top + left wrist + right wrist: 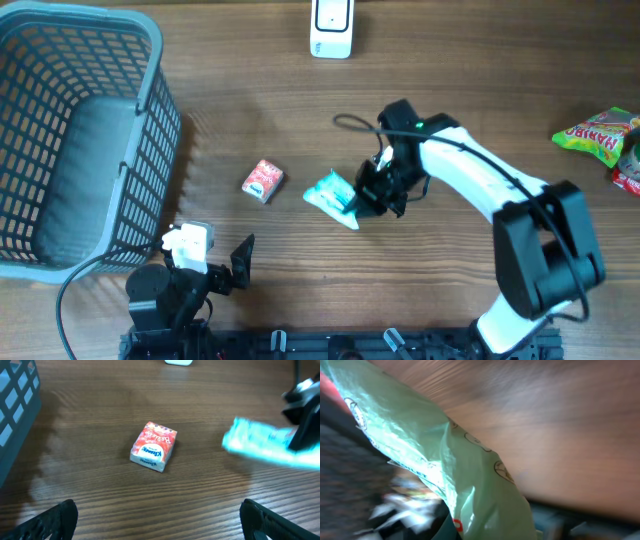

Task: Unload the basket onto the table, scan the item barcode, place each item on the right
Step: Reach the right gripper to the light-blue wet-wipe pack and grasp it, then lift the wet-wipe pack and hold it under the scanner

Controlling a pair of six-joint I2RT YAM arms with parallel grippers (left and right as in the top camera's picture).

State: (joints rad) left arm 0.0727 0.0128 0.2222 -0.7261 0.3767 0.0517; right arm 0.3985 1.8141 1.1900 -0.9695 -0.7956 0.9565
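Note:
A pale teal plastic packet is in the air over the table's middle, with my right gripper shut on its right end. In the right wrist view the packet runs slantwise across the left and lower part of the frame, blurred, and the fingers are hidden behind it. The left wrist view shows the same packet at the right, with the dark right gripper on it. The white scanner stands at the table's far edge. My left gripper sits low at the front left, open and holding nothing, its fingertips spread wide.
A small red and white box lies left of the packet, seen also as the box in the left wrist view. A grey mesh basket fills the left side. A Haribo bag lies at the right edge.

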